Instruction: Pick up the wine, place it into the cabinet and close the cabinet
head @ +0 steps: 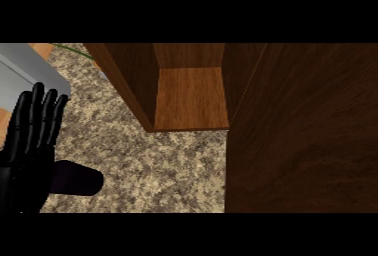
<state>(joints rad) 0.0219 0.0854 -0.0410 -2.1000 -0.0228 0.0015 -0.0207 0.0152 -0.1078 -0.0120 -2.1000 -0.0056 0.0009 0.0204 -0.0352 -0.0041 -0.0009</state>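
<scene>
Wine bottle (77, 179), a dark shape, lies on the speckled stone table (162, 165) right beside the left robot hand (29, 140), whose fingers are straight, point up and grasp nothing, while the open wooden cabinet (190, 97) stands beyond, its dark door (303, 130) filling the right side.
</scene>
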